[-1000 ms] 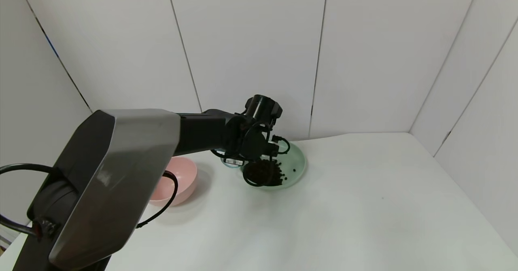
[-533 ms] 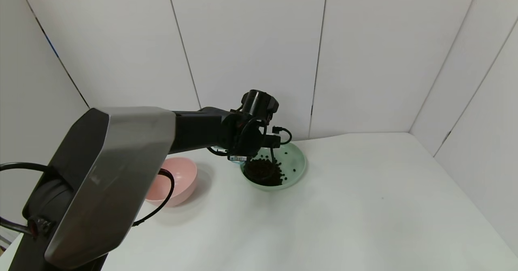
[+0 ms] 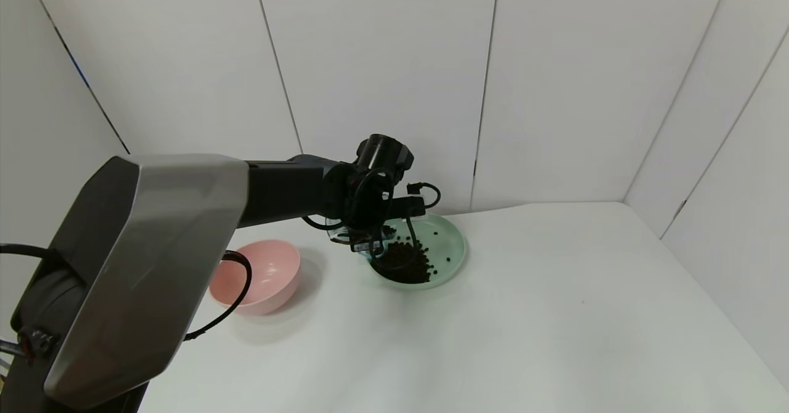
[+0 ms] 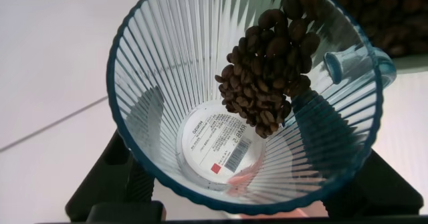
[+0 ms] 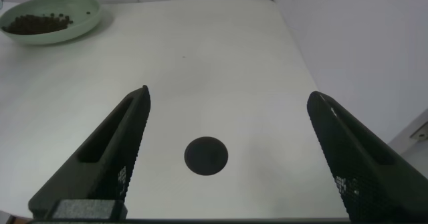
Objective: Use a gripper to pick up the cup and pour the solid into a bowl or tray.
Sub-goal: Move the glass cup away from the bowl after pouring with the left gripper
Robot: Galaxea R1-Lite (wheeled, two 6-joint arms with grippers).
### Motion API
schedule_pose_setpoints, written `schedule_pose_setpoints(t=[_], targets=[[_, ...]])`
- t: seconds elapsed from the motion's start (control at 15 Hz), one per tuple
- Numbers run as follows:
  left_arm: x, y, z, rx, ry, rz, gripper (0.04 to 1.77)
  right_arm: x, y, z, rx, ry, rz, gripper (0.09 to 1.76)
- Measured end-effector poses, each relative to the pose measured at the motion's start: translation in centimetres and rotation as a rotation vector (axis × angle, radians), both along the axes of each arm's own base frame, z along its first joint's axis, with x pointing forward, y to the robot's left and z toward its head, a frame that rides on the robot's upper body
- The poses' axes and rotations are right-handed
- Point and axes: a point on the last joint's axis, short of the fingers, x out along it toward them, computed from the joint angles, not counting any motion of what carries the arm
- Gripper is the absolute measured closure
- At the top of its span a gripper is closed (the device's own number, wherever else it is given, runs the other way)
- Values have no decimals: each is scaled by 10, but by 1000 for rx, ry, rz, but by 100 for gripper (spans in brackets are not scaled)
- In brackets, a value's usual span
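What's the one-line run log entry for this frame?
phase: pouring | left gripper: shut on cup, tilted over green plate | beans: mostly on plate, some in cup | right gripper: open, idle above table

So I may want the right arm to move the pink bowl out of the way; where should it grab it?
Probably the rim of the pink bowl, from straight above, one finger inside and one outside. It sits upright with its mouth open, and its rounded outer wall gives no flat faces for a side grasp. Take the rim's near side, away from the left gripper holding the cup.
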Motion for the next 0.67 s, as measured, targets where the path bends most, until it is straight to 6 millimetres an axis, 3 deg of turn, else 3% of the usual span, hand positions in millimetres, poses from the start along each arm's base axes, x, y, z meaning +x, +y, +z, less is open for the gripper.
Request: schedule_pose_setpoints(t=[0.67], targets=[[-8, 14, 19, -525, 27, 256, 50, 0, 0, 0, 0, 1, 0, 14]])
